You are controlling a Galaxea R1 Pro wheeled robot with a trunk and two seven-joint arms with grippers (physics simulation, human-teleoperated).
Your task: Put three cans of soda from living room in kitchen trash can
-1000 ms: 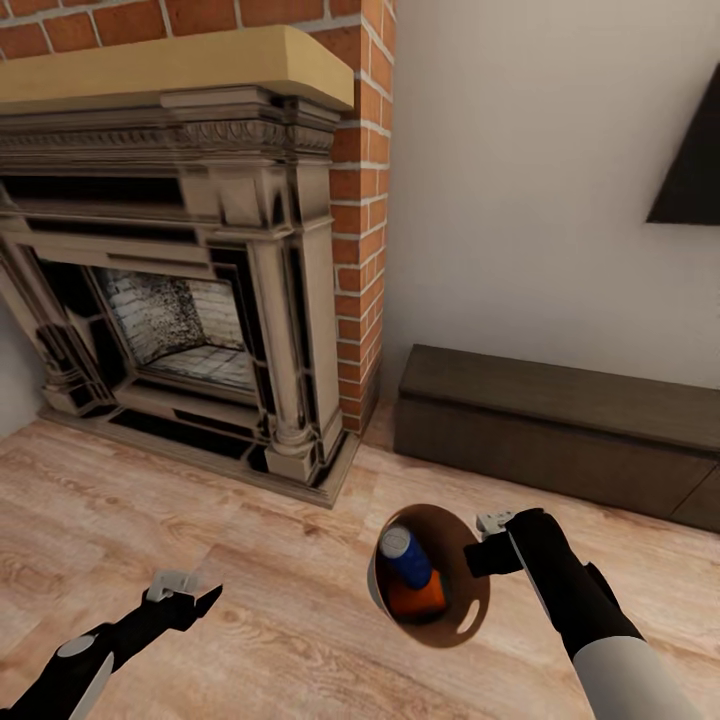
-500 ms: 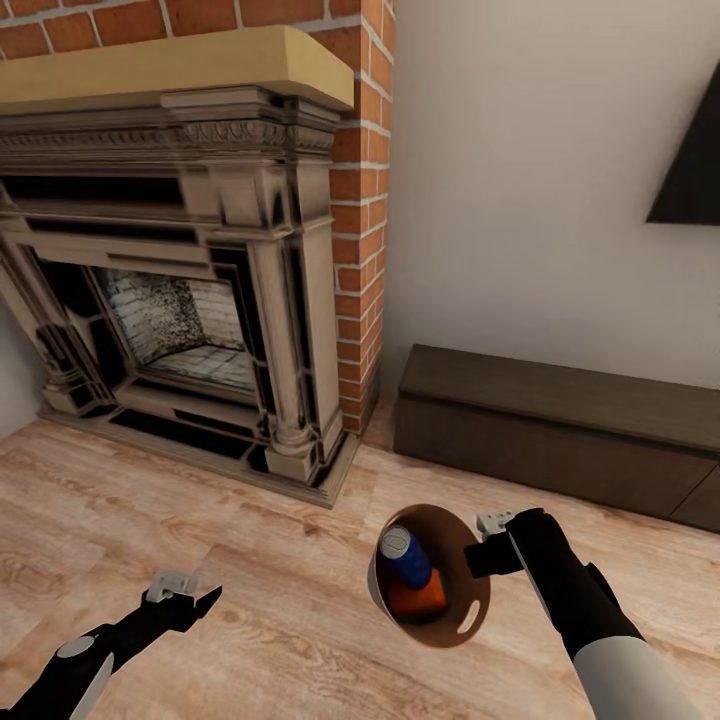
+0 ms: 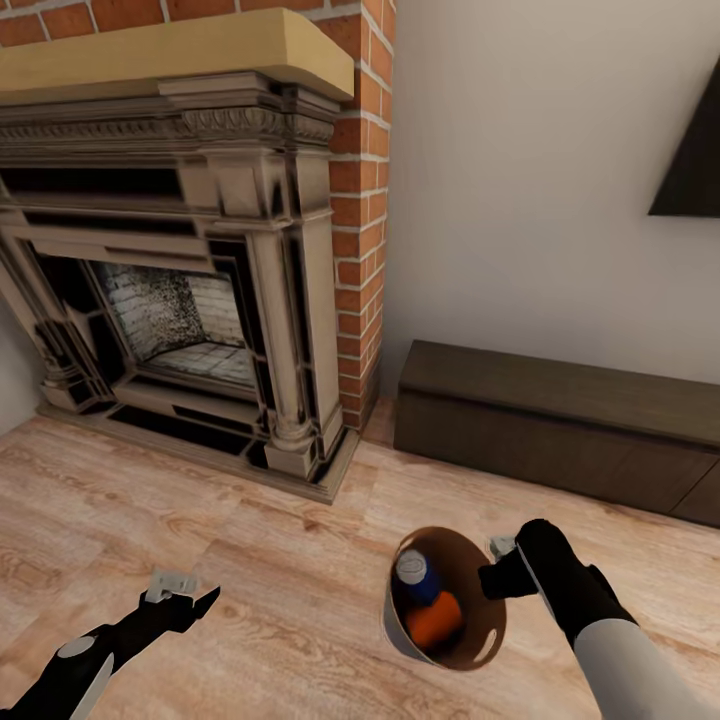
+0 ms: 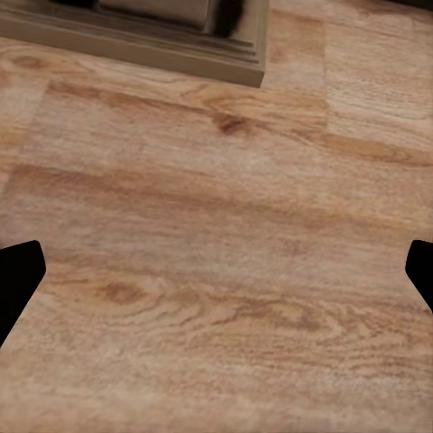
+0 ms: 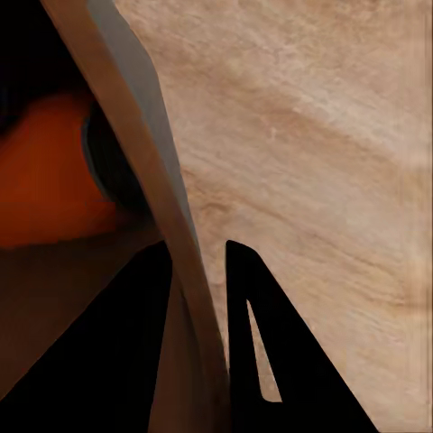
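Evidently the tash can [image 3: 470, 640] is being carried: it hangs tilted over the wood floor [image 3: 250, 560] at the near right, with the right claw [image 3: 497, 578] pinching its rim, one finger inside the wall and one outside, as the right wrist view [image 5: 194, 271] shows plainly. Inside it lie a blue can of soda [image 3: 417, 575] and an orange can of soda [image 3: 437, 620], touching each other; whether a third sits beneath them I cannot tell. Compared with half a second ago, the bin and the right arm show lower and further right in the head view, while the fireplace has slid slightly up the picture, so the camera has moved as well and the robot seems to be setting off. That suits the task, I judge: the cans are gathered, and what remains is hauling the bin to the kitchen.

The left claw [image 3: 185, 597] hangs at the near left, its fingers spread and holding nothing, above bare planks [image 4: 216, 271]. Beyond stands the brick fireplace [image 3: 180, 270] at the far left, and a low dark cabinet [image 3: 560, 430] along the pale wall at the far right.
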